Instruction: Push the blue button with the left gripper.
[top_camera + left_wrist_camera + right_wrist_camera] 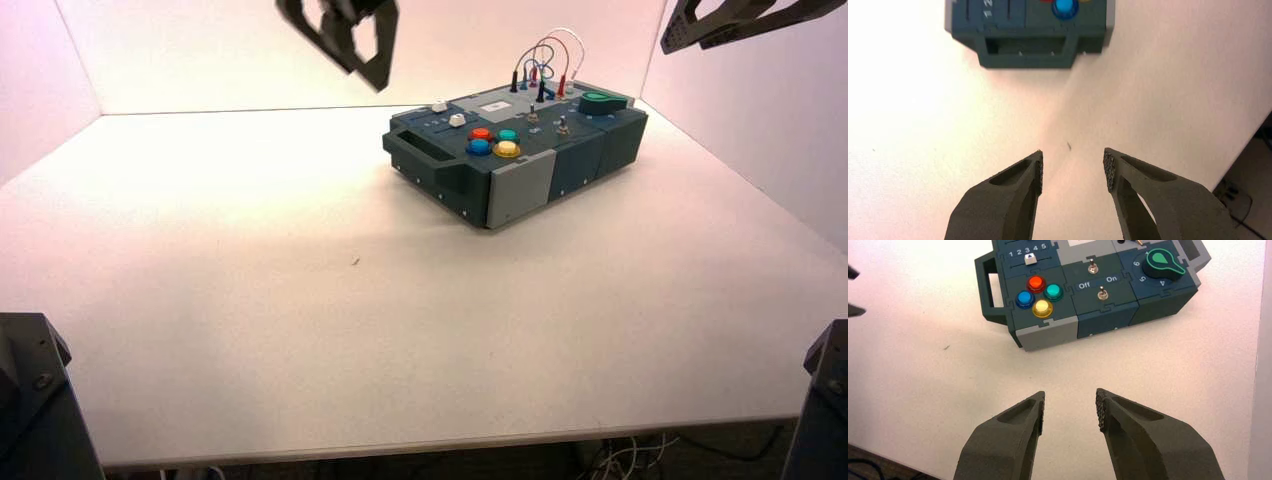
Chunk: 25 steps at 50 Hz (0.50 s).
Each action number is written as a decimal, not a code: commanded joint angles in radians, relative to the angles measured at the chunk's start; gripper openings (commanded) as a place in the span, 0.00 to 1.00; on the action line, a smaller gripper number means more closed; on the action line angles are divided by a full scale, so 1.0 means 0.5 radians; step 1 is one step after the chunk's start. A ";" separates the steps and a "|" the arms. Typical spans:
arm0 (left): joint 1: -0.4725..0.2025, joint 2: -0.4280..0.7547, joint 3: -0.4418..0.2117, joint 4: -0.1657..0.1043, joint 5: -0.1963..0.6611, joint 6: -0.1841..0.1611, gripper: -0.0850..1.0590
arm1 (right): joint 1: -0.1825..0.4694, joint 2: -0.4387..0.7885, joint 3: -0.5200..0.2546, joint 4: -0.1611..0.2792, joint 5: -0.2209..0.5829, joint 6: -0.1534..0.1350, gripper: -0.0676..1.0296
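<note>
The white table point(300, 300) carries the dark teal box point(520, 180) toward its far right corner. The blue button point(479, 147) sits in the four-button cluster at the box's near end, on the handle side, beside the yellow button point(507, 149). The left gripper point(345, 35) hangs above the middle of the table, seemingly well apart from the box, fingers parted and empty. The right gripper point(1070, 412) hovers at the far right, also open and empty.
</note>
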 commanded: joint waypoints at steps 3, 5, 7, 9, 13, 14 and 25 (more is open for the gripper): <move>0.006 0.086 -0.224 -0.003 -0.009 -0.003 0.63 | 0.006 0.003 -0.052 -0.003 -0.025 0.003 0.56; 0.009 0.135 -0.279 -0.003 -0.009 0.000 0.63 | 0.006 0.003 -0.052 -0.003 -0.021 0.003 0.56; 0.006 0.181 -0.319 -0.003 -0.009 0.003 0.62 | 0.006 0.000 -0.052 -0.003 -0.025 0.003 0.56; 0.009 0.242 -0.377 -0.003 -0.006 0.003 0.61 | 0.006 0.000 -0.049 -0.003 -0.025 0.003 0.56; 0.009 0.362 -0.491 -0.003 0.028 0.021 0.58 | 0.006 -0.009 -0.049 0.000 -0.025 0.006 0.56; 0.009 0.383 -0.506 -0.003 0.034 0.025 0.57 | 0.006 -0.012 -0.049 0.000 -0.025 0.009 0.56; 0.006 0.844 -0.960 0.000 0.298 0.129 0.46 | 0.006 -0.055 -0.037 0.000 -0.031 0.015 0.56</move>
